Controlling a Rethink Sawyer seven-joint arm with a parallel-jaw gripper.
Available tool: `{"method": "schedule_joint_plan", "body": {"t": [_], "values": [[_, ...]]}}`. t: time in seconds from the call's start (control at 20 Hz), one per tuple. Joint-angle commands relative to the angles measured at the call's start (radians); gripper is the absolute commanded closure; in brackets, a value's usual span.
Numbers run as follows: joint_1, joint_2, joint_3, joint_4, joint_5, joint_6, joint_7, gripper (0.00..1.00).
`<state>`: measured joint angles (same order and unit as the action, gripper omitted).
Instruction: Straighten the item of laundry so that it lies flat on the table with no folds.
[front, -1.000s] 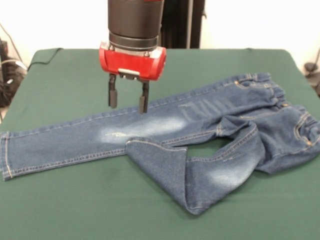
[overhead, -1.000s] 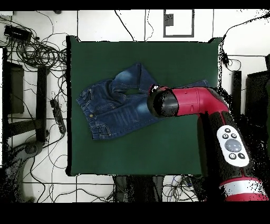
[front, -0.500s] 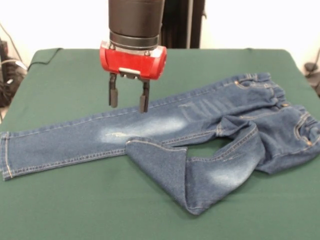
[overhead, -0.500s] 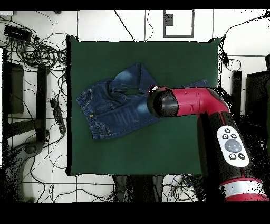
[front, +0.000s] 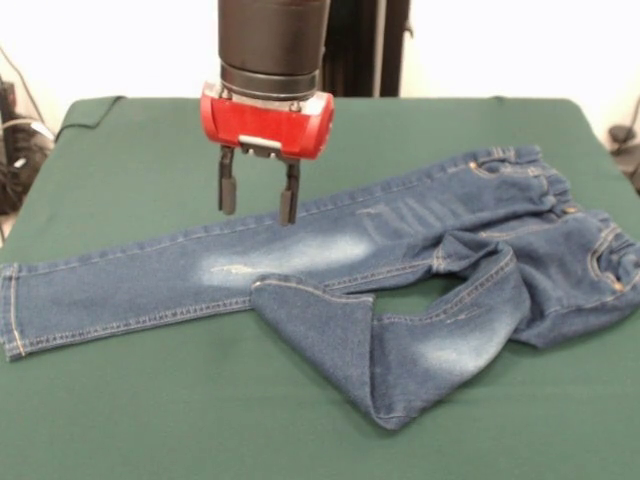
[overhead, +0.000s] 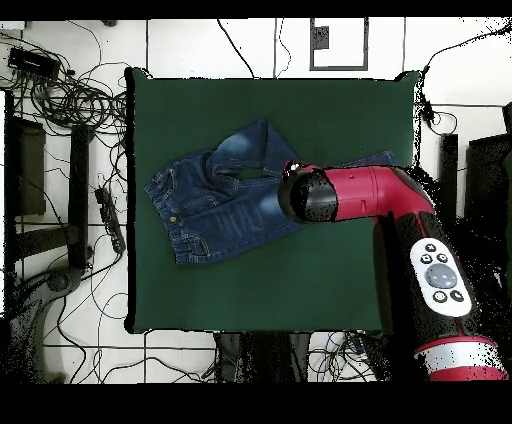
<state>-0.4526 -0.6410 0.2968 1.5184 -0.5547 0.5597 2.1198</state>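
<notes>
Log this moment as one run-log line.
hand: open, above straight leg | jeans: one leg flat, other folded back | table: jeans on it | task: unfinished

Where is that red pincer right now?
In the front view, the pincer hangs open left of centre, just above the far edge of the jeans' straight leg.

The pincer (front: 258, 200) has stayed in the same place in the front view, still above the jeans (front: 420, 270).

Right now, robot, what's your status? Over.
Claw open, empty, hovering over the straight leg. Jeans on the green table: one leg flat, the other folded back on itself. Nothing in the way.
</notes>
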Motion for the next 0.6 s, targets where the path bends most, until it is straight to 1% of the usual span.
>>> {"method": "schedule_joint_plan", "body": {"t": [0.05,0.2,0.25,0.4,0.45,0.6], "values": [[0.084,0.055,-0.064,0.088,0.031,0.107,0.102,0.00],[0.097,0.056,-0.103,0.097,0.044,0.088,0.150,0.00],[0.095,0.052,-0.110,0.111,0.063,0.086,0.164,0.00],[0.153,0.027,-0.195,0.120,0.040,0.001,0.251,0.00],[0.149,0.029,-0.201,0.130,0.042,-0.049,0.260,0.00],[0.096,0.050,-0.170,0.162,0.104,-0.070,0.228,0.00]]}}
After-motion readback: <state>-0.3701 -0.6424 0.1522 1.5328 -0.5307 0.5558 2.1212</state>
